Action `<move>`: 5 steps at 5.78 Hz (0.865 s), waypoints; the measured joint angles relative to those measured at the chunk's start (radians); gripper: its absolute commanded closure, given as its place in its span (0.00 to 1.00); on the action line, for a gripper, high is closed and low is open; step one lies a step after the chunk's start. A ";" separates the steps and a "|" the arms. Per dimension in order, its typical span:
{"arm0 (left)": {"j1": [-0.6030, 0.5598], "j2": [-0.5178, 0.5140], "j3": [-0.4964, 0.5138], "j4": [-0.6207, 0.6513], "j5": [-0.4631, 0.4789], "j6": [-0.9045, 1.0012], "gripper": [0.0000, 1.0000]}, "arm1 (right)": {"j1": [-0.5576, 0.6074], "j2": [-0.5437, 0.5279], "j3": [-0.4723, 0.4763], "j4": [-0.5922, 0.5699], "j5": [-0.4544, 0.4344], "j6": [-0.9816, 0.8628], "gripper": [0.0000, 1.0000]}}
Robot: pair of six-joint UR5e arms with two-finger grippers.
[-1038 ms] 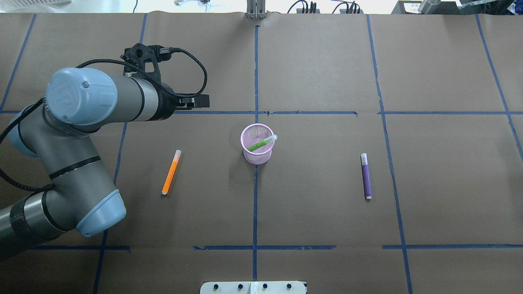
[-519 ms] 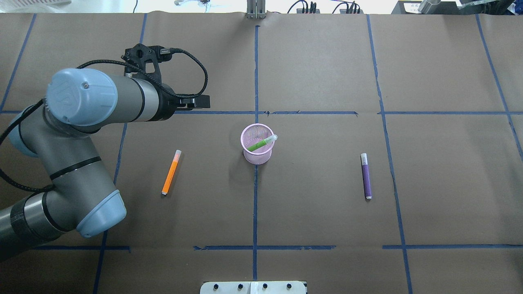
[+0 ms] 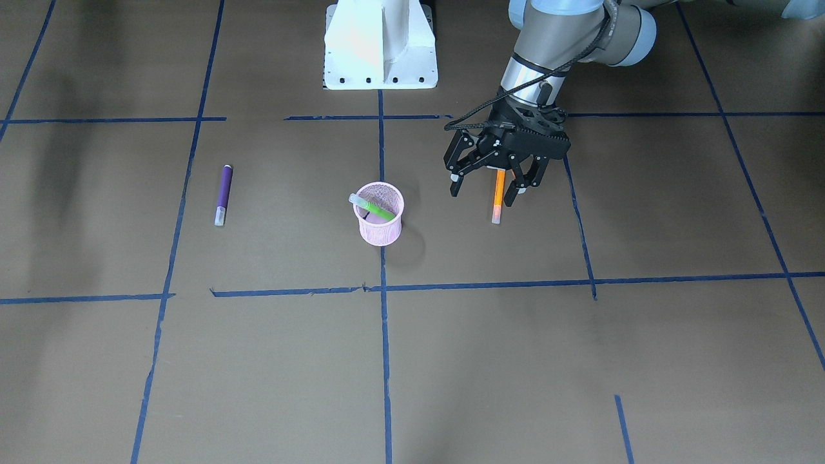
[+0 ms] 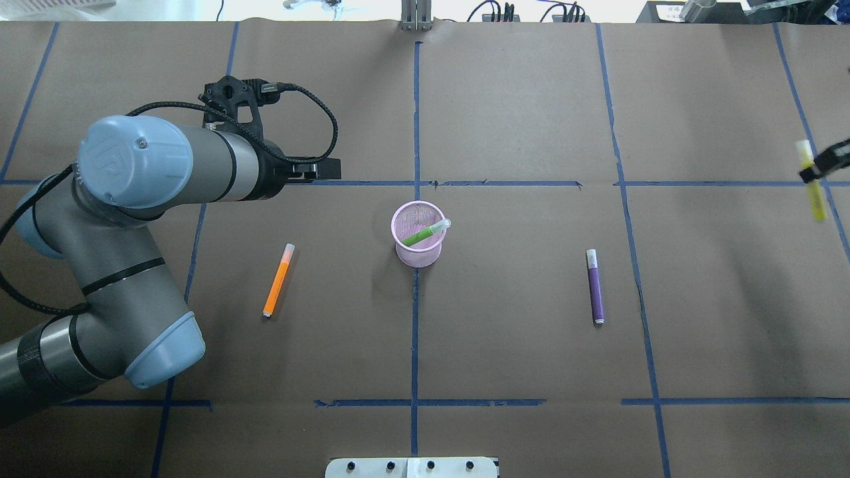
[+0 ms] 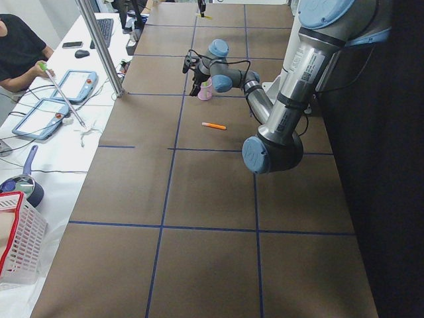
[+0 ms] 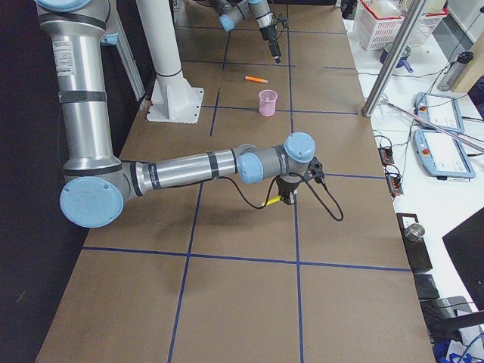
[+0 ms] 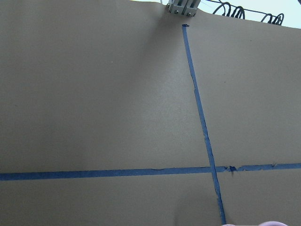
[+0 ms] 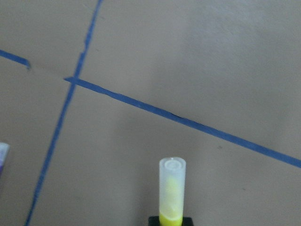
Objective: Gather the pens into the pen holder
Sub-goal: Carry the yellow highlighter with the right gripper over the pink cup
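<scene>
Left gripper (image 3: 485, 193) wide open, empty, raised beyond slim orange plastic pen (image 4: 277, 280) lying flat. Pink wire-mesh cup (image 4: 417, 255), centre, holds green pen (image 4: 425, 234). Purple pen (image 4: 595, 287) flat, right. Right gripper (image 4: 815, 171) clamps yellow pen (image 4: 813, 196) just below cap. Pens look light, stiff, slick: pinch mid-barrel.

We've got a table (image 4: 518, 106) wrapped in brown paper, with blue tape lines (image 4: 415, 332) cutting it into big squares. Along its far edge we spot a metal bracket (image 4: 416, 16) and a cluster of black cables (image 4: 495, 12). Off to one end there's a white side table (image 5: 93, 132): two blue-framed tablets (image 5: 74, 85) lie near a metal post (image 5: 99, 46), a person in a black top (image 5: 16, 50) sits beside them, and a red-rimmed white basket (image 5: 16, 242) sits nearest the camera.
</scene>
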 measured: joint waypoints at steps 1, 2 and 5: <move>0.002 0.020 0.007 -0.038 0.000 0.003 0.00 | -0.066 0.045 0.064 0.084 -0.020 0.194 1.00; 0.004 0.061 0.022 -0.113 -0.001 0.005 0.00 | -0.153 0.123 0.094 0.187 -0.079 0.442 1.00; 0.008 0.110 0.051 -0.223 -0.002 0.005 0.00 | -0.410 0.335 0.142 0.256 -0.350 0.810 1.00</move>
